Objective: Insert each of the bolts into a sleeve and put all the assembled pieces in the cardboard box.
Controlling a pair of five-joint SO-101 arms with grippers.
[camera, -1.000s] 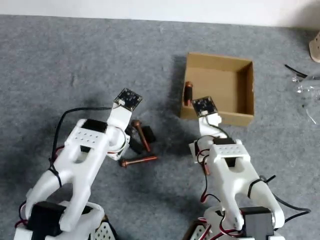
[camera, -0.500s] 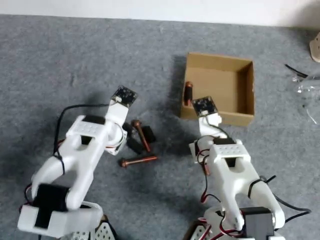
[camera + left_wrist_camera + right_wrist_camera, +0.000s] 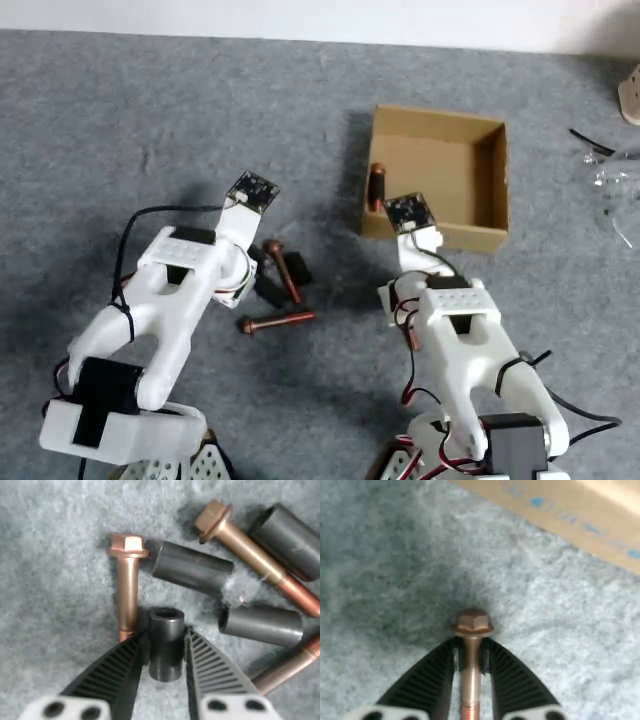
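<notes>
1. since a second ago my left arm (image 3: 175, 290) sits differently in the high view: its base end has moved away from the near edge and its wrist is a touch farther up the table. my right arm (image 3: 455, 335) is where it was.
2. my left gripper (image 3: 166, 636) is part open around a dark sleeve (image 3: 166, 652). one finger is on each side, and the sleeve's open bore points away from the wrist.
3. just beside that sleeve lies a copper bolt (image 3: 128, 587), parallel to it, with its hex head at the far end and its tip tucked under one finger.
4. beyond them on the grey mat (image 3: 150, 100) i see three loose sleeves: a middle sleeve (image 3: 192, 569), a corner sleeve (image 3: 292, 540) and a side sleeve (image 3: 262, 625). a long bolt (image 3: 250, 550) runs slantwise between them, and a partly cropped bolt (image 3: 287, 667) lies near the side sleeve.
5. my right gripper (image 3: 471, 647) is pinched on the shank of a second bolt (image 3: 472, 625), whose head sticks out past the fingertips above the mat.
6. the cardboard box (image 3: 437, 236) stands just ahead of my right arm, and its outer wall shows in the right wrist view.
7. inside the box a copper-brown piece (image 3: 377, 186) lies against the wall nearest my left arm. i cannot tell whether it is assembled.
</notes>
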